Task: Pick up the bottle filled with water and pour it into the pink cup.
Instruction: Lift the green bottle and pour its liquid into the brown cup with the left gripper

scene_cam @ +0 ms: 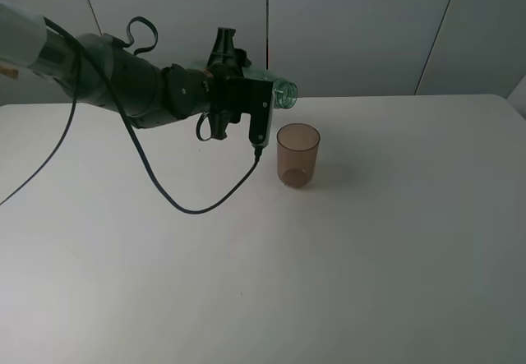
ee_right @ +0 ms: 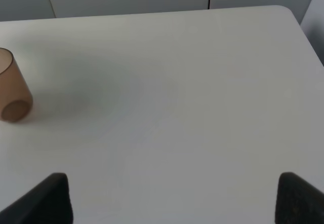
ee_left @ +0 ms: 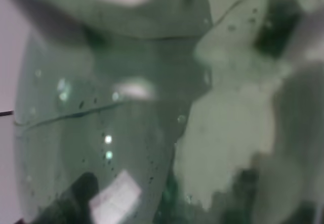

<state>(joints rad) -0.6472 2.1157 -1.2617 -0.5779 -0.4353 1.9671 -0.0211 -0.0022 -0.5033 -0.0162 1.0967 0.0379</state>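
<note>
My left gripper is shut on the green transparent bottle and holds it tipped nearly level, its open neck pointing right, above and just left of the pink cup. The cup stands upright on the white table. In the left wrist view the bottle's green wall fills the frame; the fingers are hidden. The right wrist view shows the cup far off and my right gripper open over bare table, with only its two dark fingertips showing. The right arm is out of the exterior view.
A black cable hangs from the left arm down onto the table left of the cup. The table's far edge meets a grey panelled wall.
</note>
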